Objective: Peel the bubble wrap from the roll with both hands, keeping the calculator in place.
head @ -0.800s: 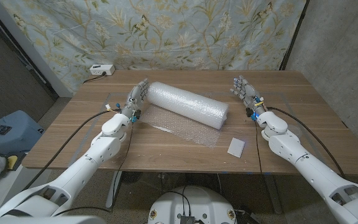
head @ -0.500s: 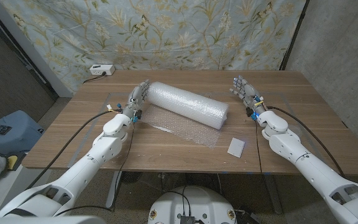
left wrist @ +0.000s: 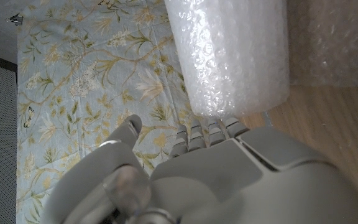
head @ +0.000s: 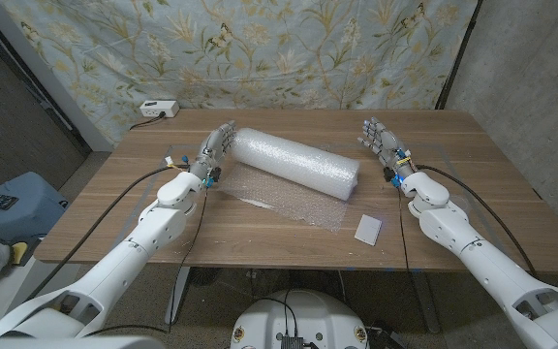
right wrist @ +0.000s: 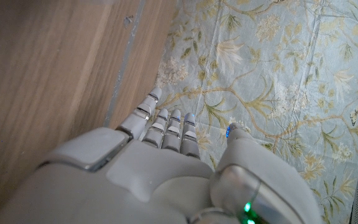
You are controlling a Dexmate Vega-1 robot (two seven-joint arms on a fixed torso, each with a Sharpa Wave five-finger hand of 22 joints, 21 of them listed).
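Risk: both hands empty with fingers apart, left hand (head: 213, 153) at the end of the clear bubble-wrap roll (head: 294, 163), right hand (head: 384, 143) just beside it, so an uneven pull on the loose sheet (head: 284, 200) could sweep the small white calculator (head: 368, 228) off the wooden surface (head: 473, 194).

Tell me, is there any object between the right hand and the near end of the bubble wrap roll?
Nothing visible. Only bare table lies between the right hand and the bubble wrap roll. The calculator lies nearer the front edge, off that path.
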